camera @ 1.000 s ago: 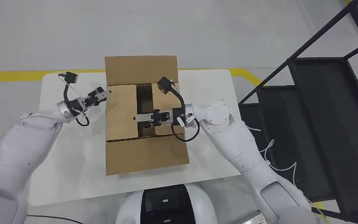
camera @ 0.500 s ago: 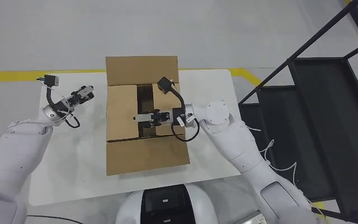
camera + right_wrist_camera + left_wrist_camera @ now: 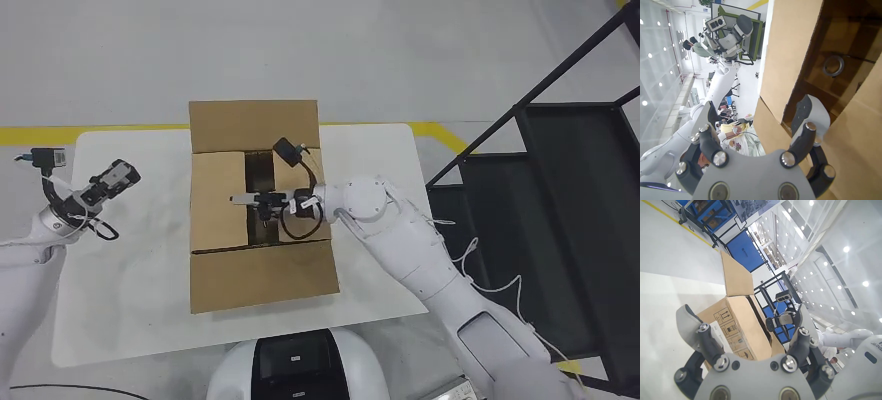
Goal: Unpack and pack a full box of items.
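A brown cardboard box (image 3: 262,275) stands in the middle of the white table (image 3: 370,160), its far and near flaps folded outward. The side flaps (image 3: 215,205) lie nearly flat with a dark gap between them. My right gripper (image 3: 240,198) hangs over that gap, open. In the right wrist view the gripper (image 3: 759,106) has one finger outside and one finger (image 3: 810,109) inside the box, with a flap edge (image 3: 783,62) between them. A grey tape ring (image 3: 832,65) lies on the box floor. My left gripper (image 3: 120,175) is open and empty, left of the box (image 3: 738,321).
A black metal rack (image 3: 560,200) stands off the table's right side. Bare table surface lies left of the box (image 3: 130,270) and in a narrower strip to its right. The other arm's gripper (image 3: 780,319) shows beyond the box in the left wrist view.
My left gripper has drawn back leftward from the box's left edge to the table's left side. My right gripper has shifted slightly left and farther over the gap.
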Controlling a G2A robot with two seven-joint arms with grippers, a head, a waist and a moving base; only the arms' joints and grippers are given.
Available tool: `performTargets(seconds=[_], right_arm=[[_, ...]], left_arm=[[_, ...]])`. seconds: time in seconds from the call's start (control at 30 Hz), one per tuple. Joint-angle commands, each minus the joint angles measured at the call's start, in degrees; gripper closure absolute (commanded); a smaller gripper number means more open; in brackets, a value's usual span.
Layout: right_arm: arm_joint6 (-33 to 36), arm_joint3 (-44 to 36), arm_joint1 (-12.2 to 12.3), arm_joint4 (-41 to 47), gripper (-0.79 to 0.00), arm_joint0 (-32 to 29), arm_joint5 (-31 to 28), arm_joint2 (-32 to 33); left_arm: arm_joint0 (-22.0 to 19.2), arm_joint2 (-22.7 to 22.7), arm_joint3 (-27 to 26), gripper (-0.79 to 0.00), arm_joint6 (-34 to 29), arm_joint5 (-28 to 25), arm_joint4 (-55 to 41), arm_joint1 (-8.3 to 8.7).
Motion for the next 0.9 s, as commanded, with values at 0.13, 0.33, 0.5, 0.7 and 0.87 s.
performTargets(seconds=[0.13,0.33,0.5,0.7,0.87], right_arm=[[-1.0,5.2,-1.3,-0.9,-0.785,3.3,0.4,-3.9],[1.4,8.1,-3.1,3.6,-0.785,5.4,-2.5,-7.3],[4.0,7.2,-4.3,10.5,-0.785,6.4,-10.6,-8.0],[5.5,8.5,-6.9,14.4,-0.785,10.0,-18.7,-12.6],[4.1,16.1,-11.3,15.2,-0.785,15.4,-19.8,-19.8]], left_arm=[[4.9,-5.4,-4.3,-0.785,0.0,0.0,0.9,1.09],[8.2,-9.3,-7.6,-0.785,0.0,0.0,0.5,1.53],[11.1,-12.2,-11.1,-0.785,0.0,0.0,-0.8,1.9],[14.9,-15.5,-15.7,-0.785,0.0,0.0,-5.3,2.51],[18.4,-19.2,-19.0,-0.785,0.0,0.0,-9.8,3.12]])
